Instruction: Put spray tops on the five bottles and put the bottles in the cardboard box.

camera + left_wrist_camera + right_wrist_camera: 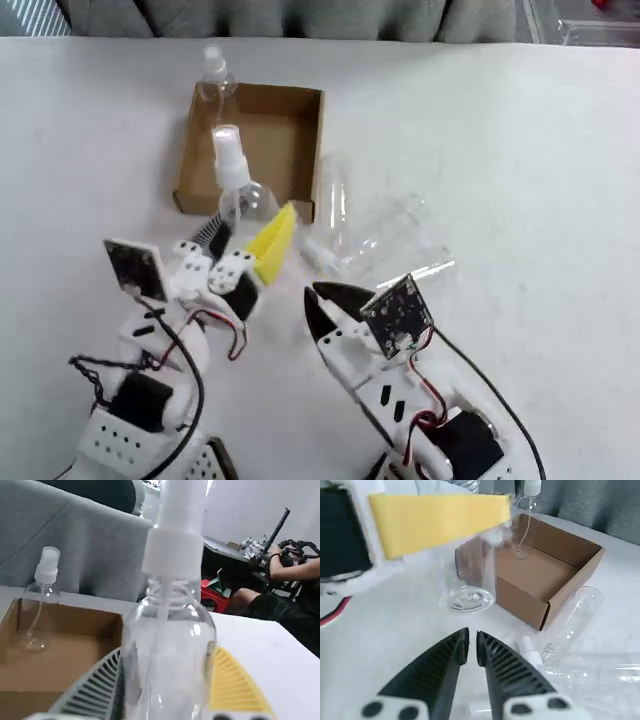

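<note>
My left gripper (243, 225) is shut on a clear bottle (169, 645) that carries a white spray top (176, 535); its grey finger (95, 690) and yellow finger (235, 685) press the bottle's sides. This bottle (243, 198) stands upright at the near wall of the cardboard box (285, 120). A second bottle with a spray top (215, 78) stands upright in the box's far left corner. My right gripper (472, 647) is shut and holds nothing, low over the table in front of the held bottle (467, 582).
Right of the box, clear bottles without tops (335, 200) (395, 235) lie on their sides, with a loose white spray top (527, 650) beside them. One lying bottle (575, 617) rests close to the box corner (545, 615).
</note>
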